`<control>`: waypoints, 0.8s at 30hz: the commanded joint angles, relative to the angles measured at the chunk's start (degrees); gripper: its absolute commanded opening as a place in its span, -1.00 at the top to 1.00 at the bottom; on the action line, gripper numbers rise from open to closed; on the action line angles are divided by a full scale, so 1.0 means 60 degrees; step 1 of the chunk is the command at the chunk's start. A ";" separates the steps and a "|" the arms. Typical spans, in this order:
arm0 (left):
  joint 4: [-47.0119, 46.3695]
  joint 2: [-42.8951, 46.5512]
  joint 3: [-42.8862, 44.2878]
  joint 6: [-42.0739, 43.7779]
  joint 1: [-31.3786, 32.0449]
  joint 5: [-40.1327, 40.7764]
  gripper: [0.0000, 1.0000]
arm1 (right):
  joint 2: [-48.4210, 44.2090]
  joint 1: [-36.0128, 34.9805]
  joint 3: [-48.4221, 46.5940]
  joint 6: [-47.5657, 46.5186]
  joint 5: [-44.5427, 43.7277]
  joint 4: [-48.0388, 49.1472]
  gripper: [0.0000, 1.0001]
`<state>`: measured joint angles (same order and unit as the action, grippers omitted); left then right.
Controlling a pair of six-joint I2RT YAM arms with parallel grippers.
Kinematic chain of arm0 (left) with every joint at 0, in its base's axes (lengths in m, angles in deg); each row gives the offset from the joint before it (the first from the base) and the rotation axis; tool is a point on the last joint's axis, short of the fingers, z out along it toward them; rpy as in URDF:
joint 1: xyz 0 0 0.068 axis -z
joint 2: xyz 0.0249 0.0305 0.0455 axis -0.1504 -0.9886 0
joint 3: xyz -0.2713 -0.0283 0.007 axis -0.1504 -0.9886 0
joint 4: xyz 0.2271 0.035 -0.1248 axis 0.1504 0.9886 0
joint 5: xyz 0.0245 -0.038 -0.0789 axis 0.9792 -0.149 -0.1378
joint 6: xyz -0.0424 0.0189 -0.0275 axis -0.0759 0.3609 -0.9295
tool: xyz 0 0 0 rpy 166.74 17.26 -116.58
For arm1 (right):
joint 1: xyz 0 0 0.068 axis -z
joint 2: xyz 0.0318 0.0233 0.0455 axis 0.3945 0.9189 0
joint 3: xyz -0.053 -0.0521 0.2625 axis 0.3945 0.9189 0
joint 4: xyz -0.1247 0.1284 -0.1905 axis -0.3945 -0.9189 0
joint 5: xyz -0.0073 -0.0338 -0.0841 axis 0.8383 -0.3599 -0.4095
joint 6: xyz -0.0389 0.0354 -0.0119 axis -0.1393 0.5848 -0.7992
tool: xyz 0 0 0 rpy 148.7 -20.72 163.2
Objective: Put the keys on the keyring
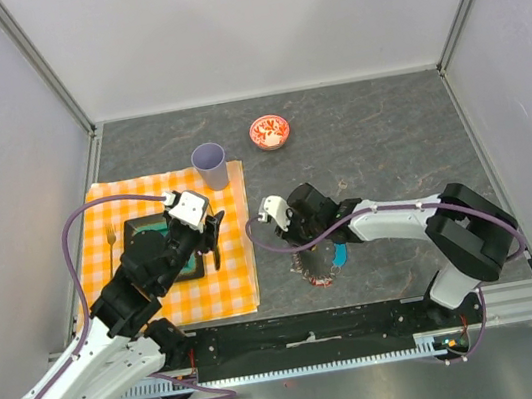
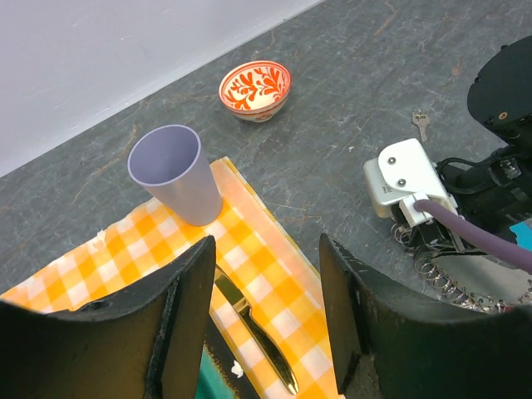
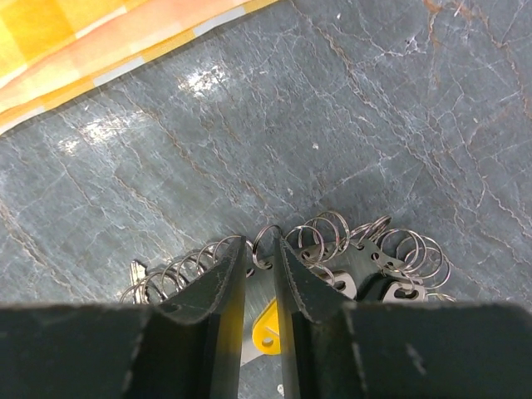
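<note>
- My right gripper [image 3: 262, 243] hung low over the keys [image 3: 359, 259] bunched on the grey table [image 3: 374, 100]. Its jaws were nearly together, with a small wire ring [image 3: 264, 246] between the tips; I could not tell whether it was pinched.
- A yellow tag [image 3: 264, 334] showed through the narrow gap.
- The keyring [image 1: 316, 271], with its light-blue piece [image 1: 340, 256], lay under that gripper, just right of the checked cloth [image 1: 144, 193].
- One key [image 2: 421, 125] lay apart, nearer the red bowl [image 2: 255, 89].
- My left gripper [image 2: 266, 249] hung half open and empty above the cloth, with the knife [image 2: 249, 320] below it and the cup [image 2: 170, 170] ahead.
</note>
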<state>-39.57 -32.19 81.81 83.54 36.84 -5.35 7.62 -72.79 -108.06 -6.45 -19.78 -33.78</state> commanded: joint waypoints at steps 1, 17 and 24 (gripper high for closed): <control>0.0015 -0.0006 0.0114 0.0199 0.0035 -0.0131 -0.18 | 0.0203 -0.0046 0.0066 0.0155 -0.0163 0.0439 0.48; 0.0044 -0.0006 0.0143 0.0199 0.0035 -0.0249 -0.18 | 0.0379 -0.0046 0.0052 0.0302 -0.0601 0.0102 0.70; 0.0088 0.0096 0.0187 0.0199 0.0035 -0.0307 -0.18 | 0.0262 -0.0031 -0.1162 0.0287 -0.0412 -0.1478 1.00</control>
<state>-39.49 -32.17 81.81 83.56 36.86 -5.92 9.41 -72.90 -108.80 -5.05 -22.69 -35.96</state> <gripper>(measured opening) 0.595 0.008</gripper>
